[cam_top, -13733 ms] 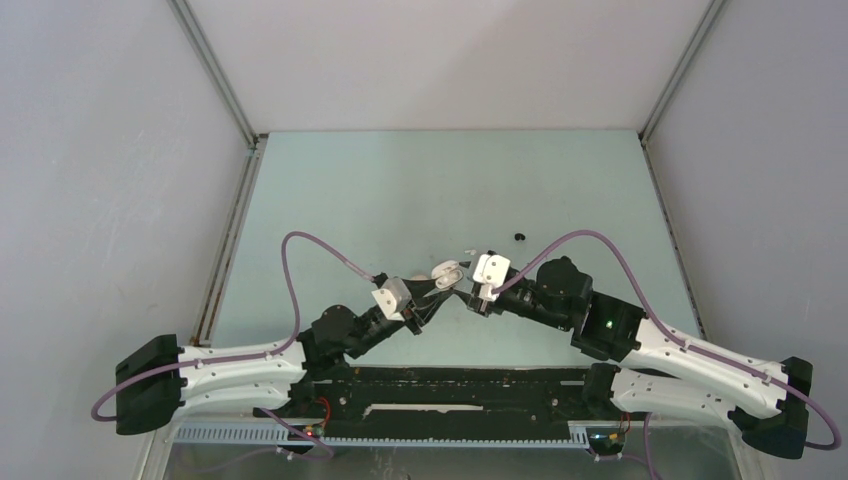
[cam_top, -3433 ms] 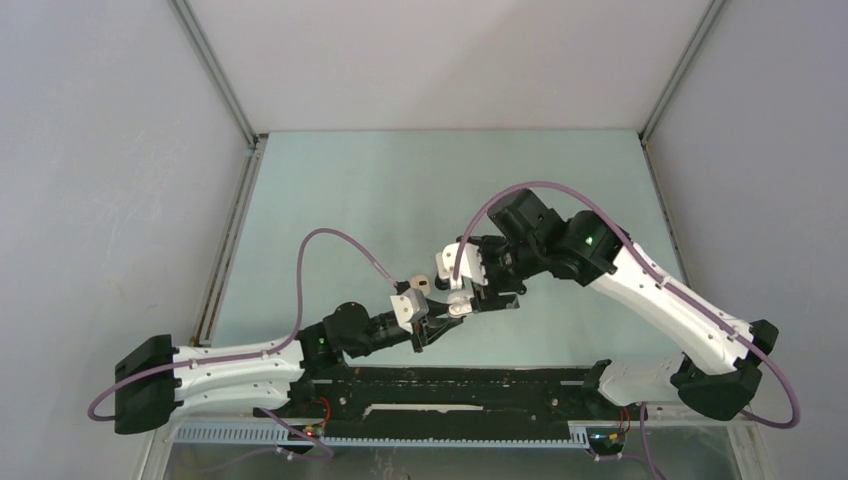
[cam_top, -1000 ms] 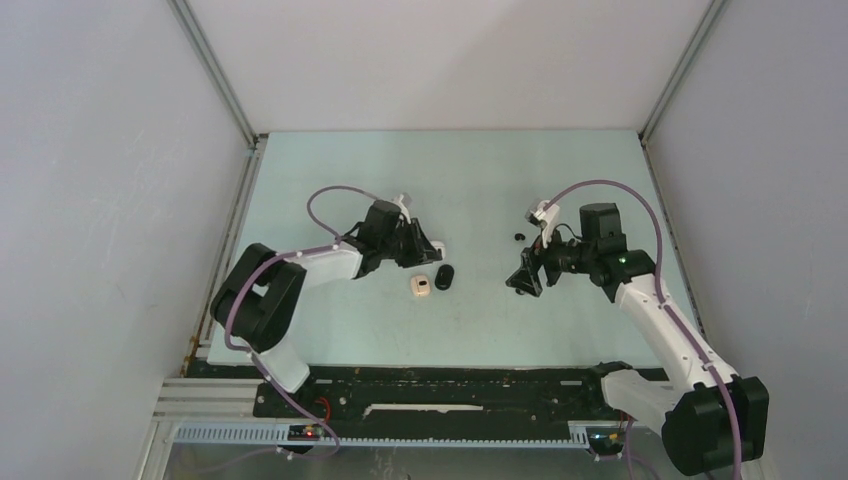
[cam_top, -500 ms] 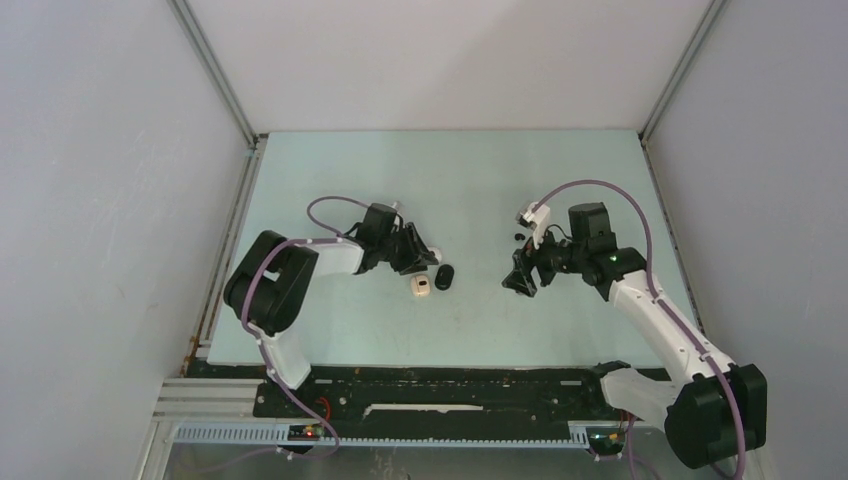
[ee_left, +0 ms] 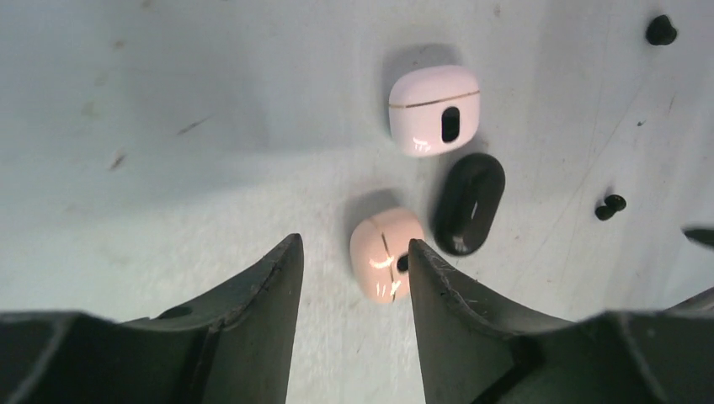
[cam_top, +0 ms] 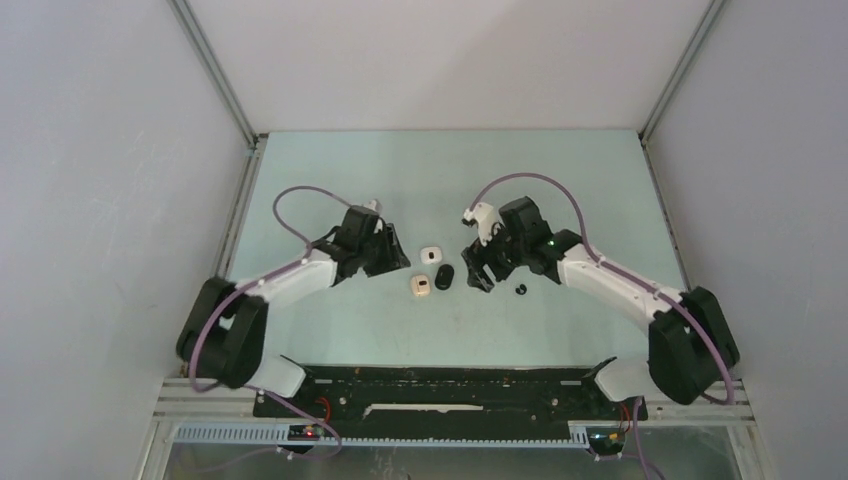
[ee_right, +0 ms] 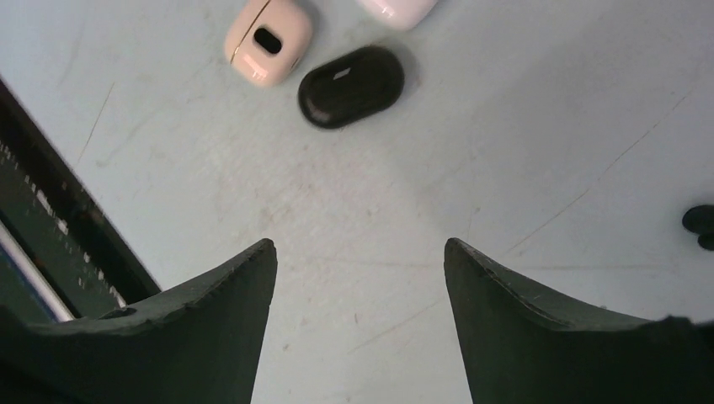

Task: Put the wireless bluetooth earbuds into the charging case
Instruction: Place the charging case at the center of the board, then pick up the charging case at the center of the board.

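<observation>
**Item 1.** Small black bean-shaped earbud (cam_top: 520, 290). It lies loose on the pale green counter (cam_top: 330, 330), just beside the right tool on its near side, and sits in no case.

**Item 2.** Peach rounded plastic case (ee_left: 383, 265). The lid seam is shut. It lies just past the left tool's tips, untouched.

**Item 3.** Glossy black oval case (ee_left: 469, 202). Shut, just beside the peach one on the right arm's side.

**Item 4.** Right tool (ee_right: 360, 252). Jaws wide apart with nothing between them, well above bare counter and short of the black case.

**Item 5.** Left tool (ee_left: 354, 248). Jaws apart, holding nothing.

**Item 6.** White rounded case (ee_left: 434, 109) with a thin gold seam. Shut, and the farthest of the three cases. It is near the black one but apart from it.

**Item 7.** Seen by the left wrist:
- near black piece (ee_left: 609, 206), right of the black case
- far black piece (ee_left: 661, 29), well beyond it

Both look like earbuds. Whether either is Item 1 cannot be told. No white earbuds can be made out.

**Handling note (judgement).**
- The step in hand looks like fetching the black case, since no earbud is seated and every lid appears closed.
- The right tool is best placed for the pick.
- The case is small and rounded and likely to skitter. Narrow the jaws first, straddle it squarely, bring the tips down to the counter, then close gently.
- The left tool should steady and open the black case before delivery.
</observation>
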Motion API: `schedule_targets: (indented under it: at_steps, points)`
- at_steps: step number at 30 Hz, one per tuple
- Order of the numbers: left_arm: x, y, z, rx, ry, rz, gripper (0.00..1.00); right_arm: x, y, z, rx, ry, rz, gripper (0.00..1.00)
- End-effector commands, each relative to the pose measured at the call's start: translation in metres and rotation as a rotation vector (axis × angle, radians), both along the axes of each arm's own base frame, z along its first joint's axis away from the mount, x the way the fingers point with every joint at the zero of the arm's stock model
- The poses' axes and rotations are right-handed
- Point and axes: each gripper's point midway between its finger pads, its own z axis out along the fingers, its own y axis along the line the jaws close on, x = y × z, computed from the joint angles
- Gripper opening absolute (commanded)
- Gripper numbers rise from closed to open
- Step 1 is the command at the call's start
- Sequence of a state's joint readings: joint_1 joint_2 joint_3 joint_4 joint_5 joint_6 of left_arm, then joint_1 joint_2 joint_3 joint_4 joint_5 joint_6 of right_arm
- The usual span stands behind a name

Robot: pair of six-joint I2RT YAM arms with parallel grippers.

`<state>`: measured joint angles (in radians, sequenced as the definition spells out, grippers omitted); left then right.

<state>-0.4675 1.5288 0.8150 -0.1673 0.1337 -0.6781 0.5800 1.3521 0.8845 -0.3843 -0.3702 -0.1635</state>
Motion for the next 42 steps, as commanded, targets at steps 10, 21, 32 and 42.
schedule_targets:
  at_steps: [10, 21, 32, 42]
  points:
    - [-0.048, 0.069, 0.085, 0.073, -0.344, 0.078, 0.57, 0.070, 0.089, -0.012, -0.060, 0.009, -0.160, 1.00]
    - [-0.062, 0.078, 0.078, 0.057, -0.356, 0.105, 0.57, 0.081, 0.093, -0.069, -0.331, -0.027, -0.266, 0.84]
    - [-0.059, 0.069, 0.072, 0.022, -0.344, 0.088, 0.57, 0.066, 0.065, -0.075, -0.360, 0.020, -0.299, 0.74]
    - [-0.058, 0.063, 0.069, -0.001, -0.337, 0.077, 0.57, 0.060, 0.064, -0.078, -0.322, 0.078, -0.267, 0.64]
